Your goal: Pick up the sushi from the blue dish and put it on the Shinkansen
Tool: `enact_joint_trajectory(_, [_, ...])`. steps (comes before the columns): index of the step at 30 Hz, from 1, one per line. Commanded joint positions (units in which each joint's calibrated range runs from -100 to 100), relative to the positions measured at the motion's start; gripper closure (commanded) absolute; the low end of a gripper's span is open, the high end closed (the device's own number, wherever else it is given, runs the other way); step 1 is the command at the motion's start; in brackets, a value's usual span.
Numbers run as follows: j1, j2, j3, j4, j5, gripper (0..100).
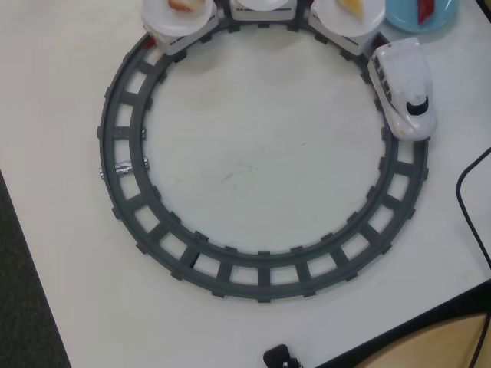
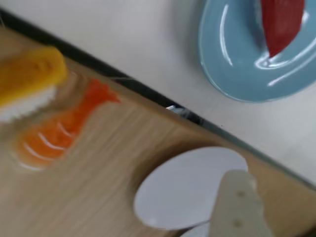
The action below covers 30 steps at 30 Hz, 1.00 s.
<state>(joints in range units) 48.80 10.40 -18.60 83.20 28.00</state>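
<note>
Overhead view: dark grey ring track [image 1: 261, 268], off-white table [image 1: 253, 161], white Shinkansen [image 1: 403, 88] with black windshield, white plates [image 1: 180, 19], light-blue dish [image 1: 403, 17], red sushi [image 1: 424, 9]. Wrist view: glossy blue dish [image 2: 232, 64], solid red sushi [image 2: 280, 19], yellow-on-white piece [image 2: 29, 81], orange shrimp piece with white stripes [image 2: 61, 131], tan woodgrain board [image 2: 94, 187], white disc [image 2: 182, 190].

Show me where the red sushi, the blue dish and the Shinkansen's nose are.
red sushi [image 2: 281, 22], wrist view, middle of its red top.
blue dish [image 2: 232, 59], wrist view, bare glossy inside left of the sushi.
Shinkansen [image 1: 405, 84], overhead view, white roof behind the black windshield at its nose.
</note>
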Motion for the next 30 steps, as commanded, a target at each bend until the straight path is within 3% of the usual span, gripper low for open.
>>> enact_joint_trajectory(1, [-0.65, 13.52, -17.49, 2.59, 4.83, 59])
enact_joint_trajectory(7, [-2.58, 26.8, -28.62, 6.1, 8.92, 59])
enact_joint_trajectory(23, [-6.19, 36.24, -30.42, 5.5, 8.92, 59])
enact_joint_trajectory(30, [-4.87, 39.41, -30.33, 0.28, 8.92, 59])
